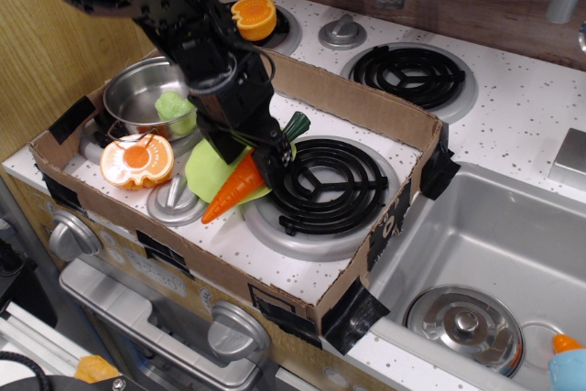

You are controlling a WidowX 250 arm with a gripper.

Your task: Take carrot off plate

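Toy stove bench (513, 107) inside a cardboard tray: the carrot (234, 188) lies across the plate (209, 169), tip past the rim. Black hand (258, 155) is down over its upper half, probably closing on it, though I cannot tell. Lifting remains.

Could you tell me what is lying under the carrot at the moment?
The carrot lies across the lime-green plate, its tip reaching past the rim over the stove knob. The gripper covers the carrot's upper part, so what lies beneath that end is hidden.
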